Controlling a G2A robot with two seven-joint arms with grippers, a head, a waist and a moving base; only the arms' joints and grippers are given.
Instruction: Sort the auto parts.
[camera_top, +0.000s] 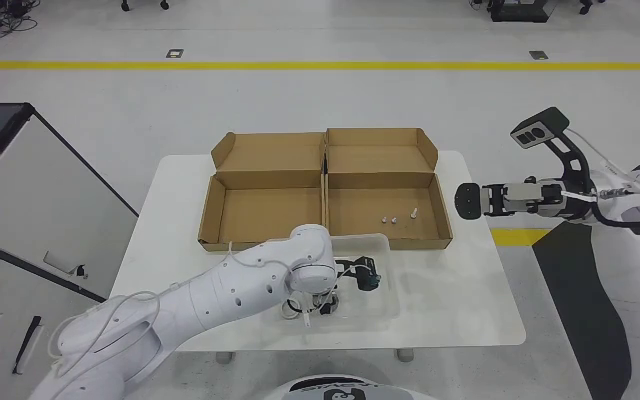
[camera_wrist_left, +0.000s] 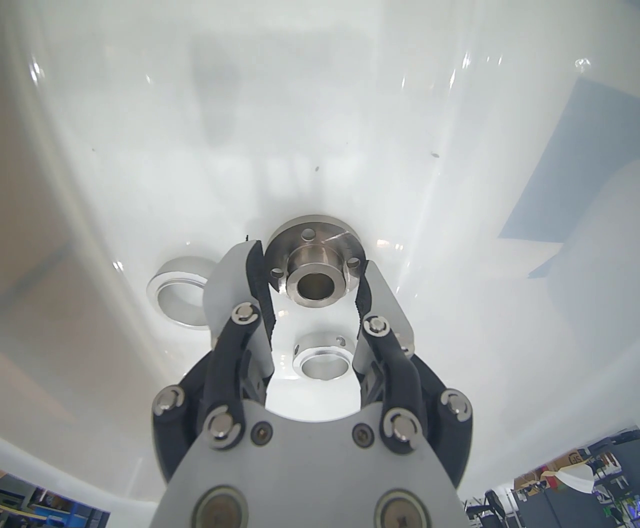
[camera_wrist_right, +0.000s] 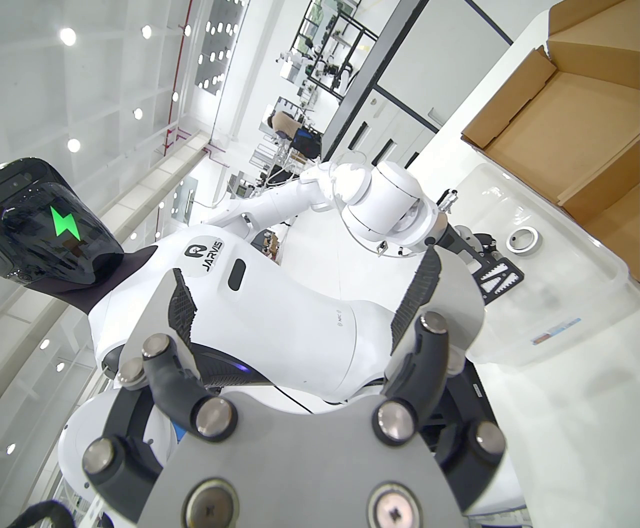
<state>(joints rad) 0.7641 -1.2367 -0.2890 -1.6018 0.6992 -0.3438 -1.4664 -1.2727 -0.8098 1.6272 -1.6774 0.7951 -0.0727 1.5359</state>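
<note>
Left gripper (camera_wrist_left: 310, 272) part open around flanged hub (camera_wrist_left: 314, 260), inside the clear bin (camera_top: 380, 300) at the tabletop's (camera_top: 470, 320) near edge.
Hub is solid machined metal, so I'd expect it to be rigid, dense for its size, slick and not fragile. Best hold looks like across the flange rim, since the polished boss would likely slip. The gripper is not yet closed on the flange, ribbed pads (camera_wrist_left: 256, 280) on either side of the rim, bore facing the wrist. The hub is still on the bin floor. A loose ring (camera_wrist_left: 177, 292) and a smaller collar (camera_wrist_left: 322, 357) lie just beside it, untouched. Along the far edge are two open cardboard boxes (camera_top: 265, 215), and the one toward the right edge holds three small parts (camera_top: 397, 214). Right gripper (camera_wrist_right: 300, 295) is spread wide, holding nothing, out past the right edge.
</note>
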